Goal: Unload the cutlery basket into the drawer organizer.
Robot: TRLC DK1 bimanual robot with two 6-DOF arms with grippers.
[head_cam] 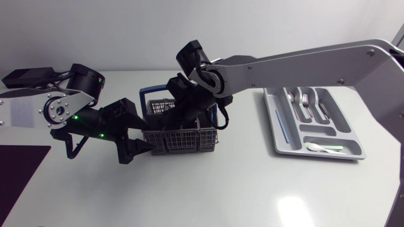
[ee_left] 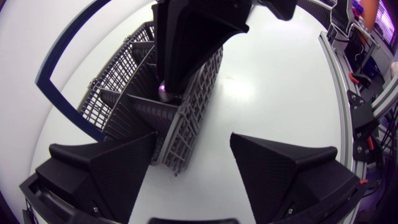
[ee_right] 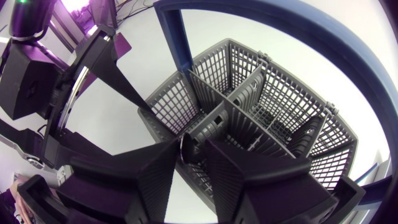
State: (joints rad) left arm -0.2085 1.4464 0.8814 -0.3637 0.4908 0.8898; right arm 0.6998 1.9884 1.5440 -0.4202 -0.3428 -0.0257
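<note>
The grey mesh cutlery basket (head_cam: pixel 183 140) stands at the middle of the desk (head_cam: pixel 221 189), its blue handle (ee_right: pixel 177 43) arched over partitioned compartments. Well apart to its right lies the grey drawer organizer (head_cam: pixel 353 148). The organizer holds silver forks and spoons (head_cam: pixel 303 102) in its upper slots, a thin blue stick (head_cam: pixel 281 123) in the long side slot and a white spoon (head_cam: pixel 317 147) in the crosswise slot nearest the front. The right arm crosses above the desk from the right edge, and its right gripper (ee_right: pixel 193 148) is lowered into a basket compartment. Its fingers are nearly together and, as far as the close view allows, clamped on a shiny piece of cutlery (ee_left: pixel 166 93) there. The left gripper (ee_left: pixel 193 143) sits at the basket's left end, released, with its fingers spread wide either side of the basket's corner and one finger against the mesh wall. The desk is pale and glossy, and a dark rectangular mat (head_cam: pixel 22 164) lies at its left edge.
</note>
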